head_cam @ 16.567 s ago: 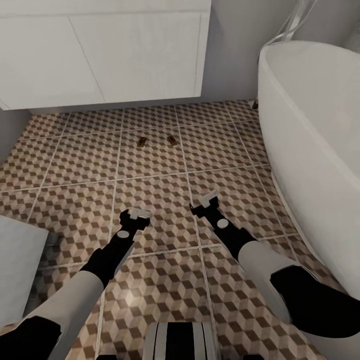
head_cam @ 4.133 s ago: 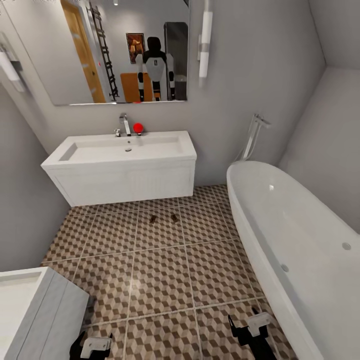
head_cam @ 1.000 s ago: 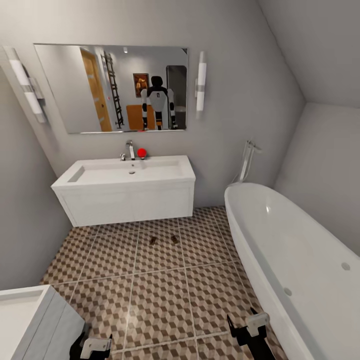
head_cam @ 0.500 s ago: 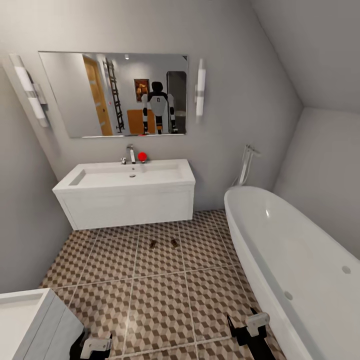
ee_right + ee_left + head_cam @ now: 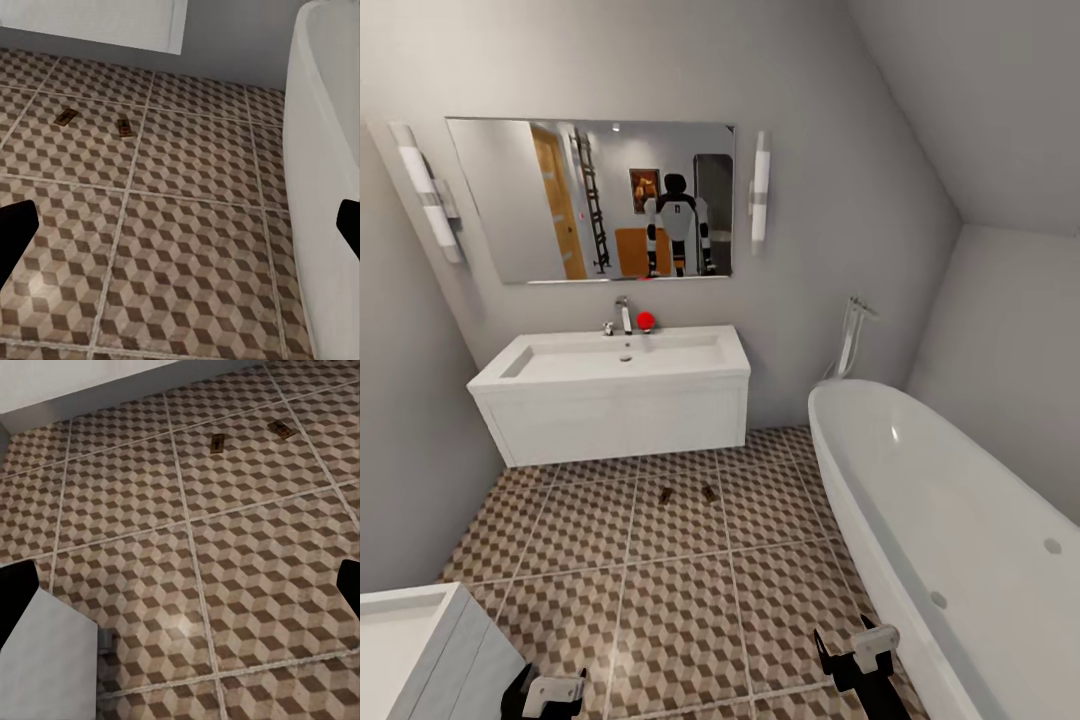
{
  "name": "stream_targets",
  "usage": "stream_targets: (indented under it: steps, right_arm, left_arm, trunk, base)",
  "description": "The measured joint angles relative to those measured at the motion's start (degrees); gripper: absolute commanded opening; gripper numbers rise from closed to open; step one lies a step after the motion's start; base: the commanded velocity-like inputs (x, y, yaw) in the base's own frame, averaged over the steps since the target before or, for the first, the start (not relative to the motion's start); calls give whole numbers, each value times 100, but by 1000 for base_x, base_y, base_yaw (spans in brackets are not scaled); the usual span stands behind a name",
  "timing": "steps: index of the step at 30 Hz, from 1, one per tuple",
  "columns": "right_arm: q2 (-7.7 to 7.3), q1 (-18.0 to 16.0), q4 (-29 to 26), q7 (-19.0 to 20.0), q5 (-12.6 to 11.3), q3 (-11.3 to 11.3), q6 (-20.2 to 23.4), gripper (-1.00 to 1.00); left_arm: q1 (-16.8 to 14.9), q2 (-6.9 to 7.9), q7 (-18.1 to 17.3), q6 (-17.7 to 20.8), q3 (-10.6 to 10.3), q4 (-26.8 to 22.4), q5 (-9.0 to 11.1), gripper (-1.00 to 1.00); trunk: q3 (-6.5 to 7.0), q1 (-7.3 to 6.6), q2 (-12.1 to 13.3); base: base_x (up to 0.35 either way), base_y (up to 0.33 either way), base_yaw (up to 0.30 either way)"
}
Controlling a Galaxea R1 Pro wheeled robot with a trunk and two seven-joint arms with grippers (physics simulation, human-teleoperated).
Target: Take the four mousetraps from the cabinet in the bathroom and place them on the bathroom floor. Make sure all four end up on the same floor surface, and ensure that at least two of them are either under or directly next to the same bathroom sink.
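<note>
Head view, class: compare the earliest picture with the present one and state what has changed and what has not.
The camera has drawn back and lifted: the sink and mirror now show whole, the bathtub still only in part. Both arms sit lower in the frame, the left gripper and right gripper open and empty. The two mousetraps lie unchanged on the bathroom floor before the sink.

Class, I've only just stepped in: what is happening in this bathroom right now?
Two mousetraps lie on the patterned floor in front of the wall-hung sink, beside the bathtub. The robot stands back from them; its left gripper and right gripper are open and hold nothing.
</note>
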Motion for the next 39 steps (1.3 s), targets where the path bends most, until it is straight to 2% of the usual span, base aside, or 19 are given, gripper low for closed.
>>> stream_targets:
  steps: [30, 39]
  right_arm:
    - [2, 0, 0, -2, 0, 0, 0, 100]
    - [0, 0, 0, -3, 0, 0, 0, 100]
  left_arm:
    - [9, -12, -25, -6, -2, 0, -5, 100]
    - [9, -159, -19, 4, -2, -1, -5, 100]
  trunk:
    - [262, 0, 1]
    - [272, 0, 1]
  base:
    - [0, 0, 0]
    - [0, 0, 0]
